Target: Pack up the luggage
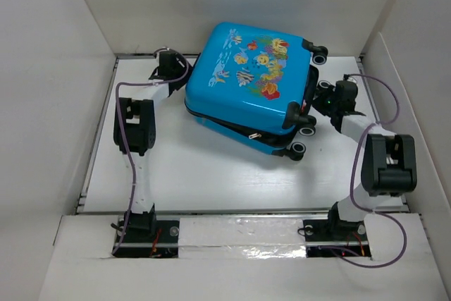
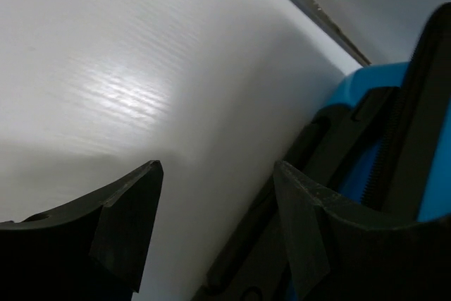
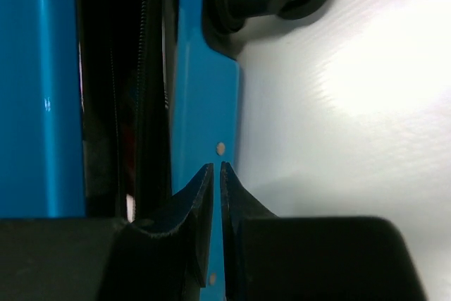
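We find the bright-blue hard-shell fish-print suitcase (image 1: 246, 75) ajar on the white table (image 1: 197, 174), far centre. Left gripper (image 2: 218, 177) — released, at its left edge; right gripper (image 3: 217, 168) — clenched empty, at its wheeled end.

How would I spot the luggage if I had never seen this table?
Start at the white table. Across its far half lies a bright-blue hard-shell child's suitcase, lid slightly ajar. It alone carries a cartoon fish print and black wheels.
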### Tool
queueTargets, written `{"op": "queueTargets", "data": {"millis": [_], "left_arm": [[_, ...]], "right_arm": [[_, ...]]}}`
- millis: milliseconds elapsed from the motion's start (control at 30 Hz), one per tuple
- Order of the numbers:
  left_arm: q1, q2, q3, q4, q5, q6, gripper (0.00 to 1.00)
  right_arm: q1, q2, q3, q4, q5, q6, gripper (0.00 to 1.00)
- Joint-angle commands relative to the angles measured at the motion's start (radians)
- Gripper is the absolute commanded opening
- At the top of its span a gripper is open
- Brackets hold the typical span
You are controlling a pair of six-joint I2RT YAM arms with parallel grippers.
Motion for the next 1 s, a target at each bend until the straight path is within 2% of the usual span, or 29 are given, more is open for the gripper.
{"op": "queueTargets", "data": {"millis": [0, 67, 100, 167, 200, 267, 400, 433, 633, 667, 733, 800, 967], "left_arm": [[-0.031, -0.03, 0.009, 0.117, 0.088, 0.004, 0.61], [-0.054, -0.094, -0.115, 0.238, 0.146, -0.025, 0.59], [-0.065, -0.133, -0.285, 0.307, 0.137, -0.051, 0.59], [-0.083, -0.255, -0.461, 0.538, 0.122, -0.133, 0.57], [-0.106, -0.291, -0.603, 0.579, 0.078, -0.154, 0.56], [-0.137, -0.39, -0.715, 0.669, 0.044, -0.174, 0.56], [-0.255, -0.55, -0.893, 0.676, -0.079, -0.105, 0.56], [-0.314, -0.581, -0.938, 0.677, -0.143, -0.083, 0.56], [-0.487, -0.785, -1.061, 0.62, -0.295, -0.006, 0.56], [-0.531, -0.824, -1.072, 0.607, -0.31, -0.009, 0.56], [-0.577, -0.863, -1.112, 0.596, -0.332, -0.022, 0.56], [-0.671, -0.929, -1.149, 0.573, -0.373, -0.042, 0.56], [-0.89, -1.018, -1.265, 0.51, -0.557, -0.145, 0.56]], "right_arm": [[0.051, 0.086, 0.12, 0.058, 0.005, -0.001, 0.15], [0.063, 0.137, 0.184, 0.038, -0.001, -0.001, 0.15], [0.08, 0.175, 0.203, 0.036, -0.004, -0.004, 0.15], [0.111, 0.204, 0.238, 0.012, -0.004, -0.018, 0.16], [0.124, 0.221, 0.267, 0.003, -0.006, -0.044, 0.16], [0.163, 0.231, 0.289, -0.008, -0.021, -0.07, 0.16], [0.239, 0.244, 0.348, -0.06, -0.046, -0.152, 0.16], [0.256, 0.25, 0.382, -0.071, -0.046, -0.168, 0.16], [0.333, 0.27, 0.479, -0.135, -0.131, -0.268, 0.17], [0.344, 0.299, 0.537, -0.167, -0.189, -0.283, 0.19], [0.368, 0.339, 0.62, -0.261, -0.223, -0.343, 0.21], [0.391, 0.408, 0.764, -0.39, -0.236, -0.413, 0.22], [0.424, 0.562, 1.055, -0.563, -0.334, -0.438, 0.25]]}}
